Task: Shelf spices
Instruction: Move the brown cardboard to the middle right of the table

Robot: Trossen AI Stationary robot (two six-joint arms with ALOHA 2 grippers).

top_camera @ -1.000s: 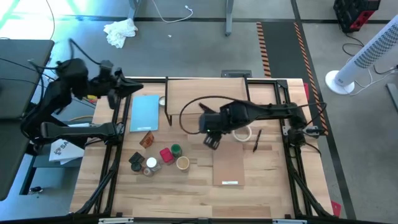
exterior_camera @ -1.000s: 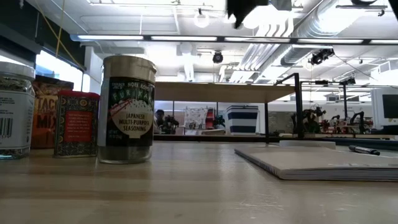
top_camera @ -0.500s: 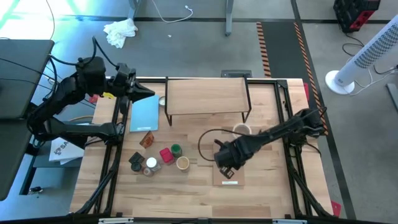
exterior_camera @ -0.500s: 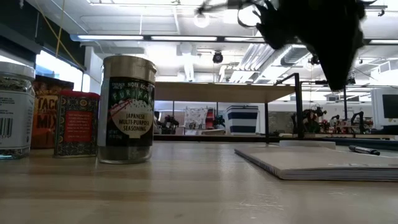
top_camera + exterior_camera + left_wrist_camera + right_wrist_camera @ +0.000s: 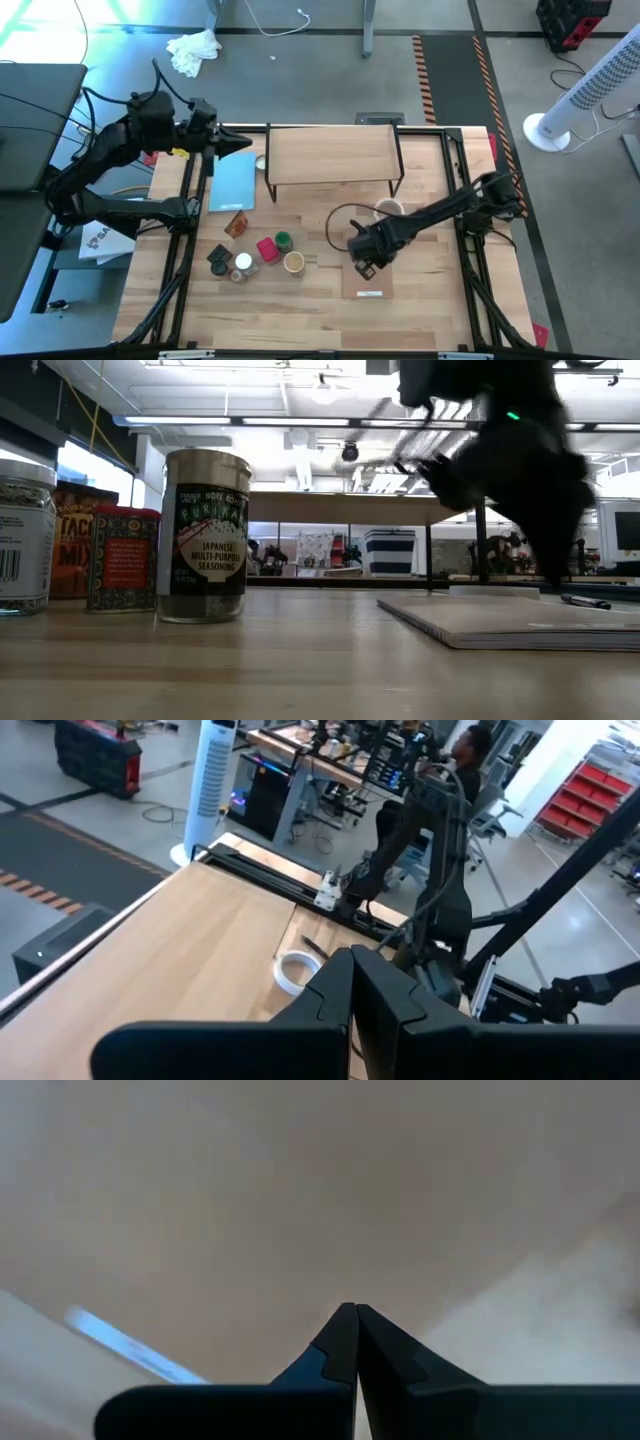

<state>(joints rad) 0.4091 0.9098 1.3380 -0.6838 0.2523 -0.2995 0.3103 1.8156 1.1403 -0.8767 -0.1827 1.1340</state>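
The spices stand in a cluster at the table's left middle: a green-topped jar (image 5: 284, 241), a red tin (image 5: 266, 248), a tan-topped jar (image 5: 293, 262), a white-topped jar (image 5: 243, 263) and a dark-topped one (image 5: 219, 260). In the low view the green-labelled jar (image 5: 205, 536) and the red tin (image 5: 123, 558) stand on their bases. The shelf (image 5: 330, 155) stands at the far middle on its black wire frames. My right gripper (image 5: 363, 268) is shut and empty, close over the thin pale board (image 5: 368, 285), to the right of the jars. My left gripper (image 5: 245, 143) is shut and empty, high at the shelf's left end.
A light-blue pad (image 5: 232, 181) lies left of the shelf, with an orange packet (image 5: 236, 224) near it. A white tape ring (image 5: 388, 209) lies in front of the shelf. A pen (image 5: 590, 601) lies right of the board. Black rails run along the table's sides.
My right gripper has swung from in front of the shelf toward the near edge and down over the pale board. My left gripper has moved toward the right, up to the shelf's left end. Nothing on the table has moved.
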